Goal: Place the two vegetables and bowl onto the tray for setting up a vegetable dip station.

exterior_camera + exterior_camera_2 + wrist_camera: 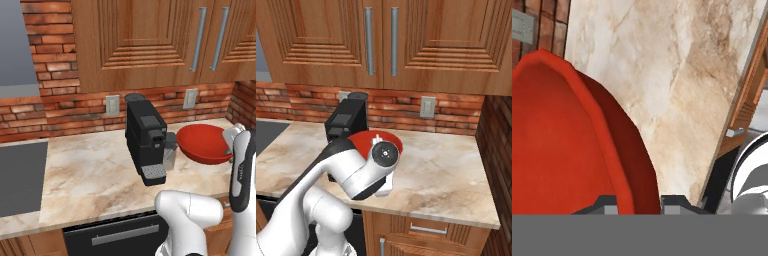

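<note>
At bottom centre of the hand view, the gripper is clamped narrowly on the red bowl's rim, lifting it over the marble counter. Judged step: carrying the bowl. Next, it needs moving to the tray and lowering flat.

Both base views look forward and down from behind the arm, one from its left, one from its right, sharing the marble table, coffee machine and red bowl. The hand view sits very near the bowl's rim.
</note>
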